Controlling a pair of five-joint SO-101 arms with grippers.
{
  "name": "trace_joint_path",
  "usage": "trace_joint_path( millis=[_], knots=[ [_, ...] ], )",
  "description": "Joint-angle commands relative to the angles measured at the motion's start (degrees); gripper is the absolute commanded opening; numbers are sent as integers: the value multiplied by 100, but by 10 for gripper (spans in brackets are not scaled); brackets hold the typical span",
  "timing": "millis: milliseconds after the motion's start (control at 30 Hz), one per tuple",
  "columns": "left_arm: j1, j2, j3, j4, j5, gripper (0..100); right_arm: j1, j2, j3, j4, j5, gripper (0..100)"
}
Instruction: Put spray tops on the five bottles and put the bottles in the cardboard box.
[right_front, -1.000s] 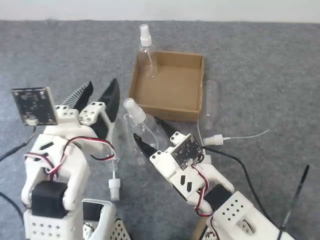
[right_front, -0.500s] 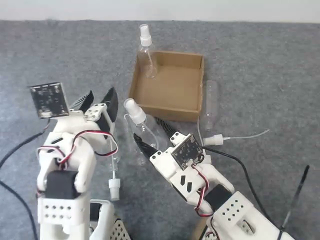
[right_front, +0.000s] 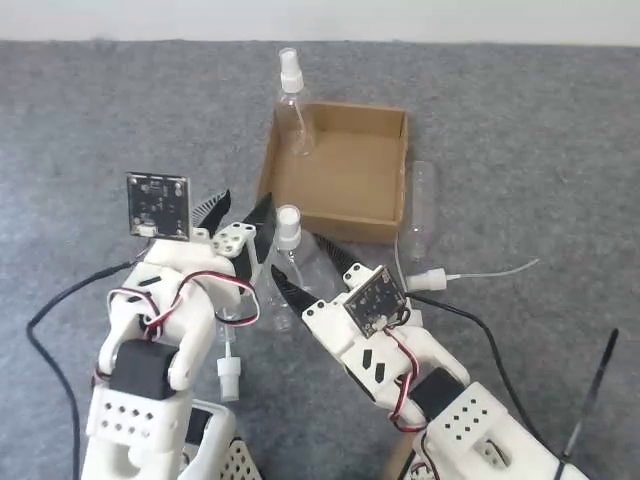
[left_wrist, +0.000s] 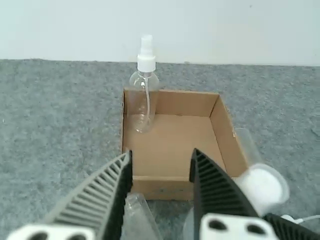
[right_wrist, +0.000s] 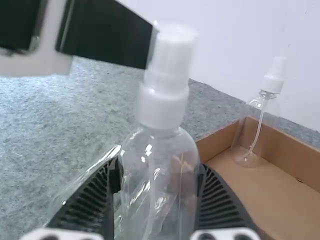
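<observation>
My right gripper (right_front: 298, 266) is shut on a clear bottle (right_front: 297, 270) with a white spray top (right_front: 288, 226), held upright just in front of the cardboard box (right_front: 345, 205). The right wrist view shows that bottle (right_wrist: 157, 170) between my fingers (right_wrist: 92, 200). My left gripper (right_front: 245, 206) is open close beside the bottle's top, over the box's near-left corner. A second topped bottle (right_front: 293, 105) stands in the box's far-left corner and appears again as a bottle (left_wrist: 144, 95) in the left wrist view. A capless bottle (right_front: 422, 205) lies right of the box.
A loose spray top (right_front: 430, 278) with its tube lies right of my right arm. Another spray top (right_front: 228, 376) lies by the left arm's base. A clear bottle (left_wrist: 140, 215) lies on the grey carpet under my left gripper (left_wrist: 161, 155). Cables trail at both sides.
My left arm has swung right, and its open gripper now sits beside the held bottle. The bottle's top has shifted slightly right and stands more upright. The right arm has hardly moved.
</observation>
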Motion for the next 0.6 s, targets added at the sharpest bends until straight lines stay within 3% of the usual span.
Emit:
trace_joint_path(
  millis=[0, 400, 567],
  knots=[
    [141, -18, -22, 0, -70, 177, 57, -57, -149, -136, 79, 20],
    [-264, -18, -48, -35, 97, 177, 57, -57, -149, -136, 79, 20],
    [-70, -18, 171, -35, 193, 177, 66, -57, -149, -136, 79, 20]
  ],
)
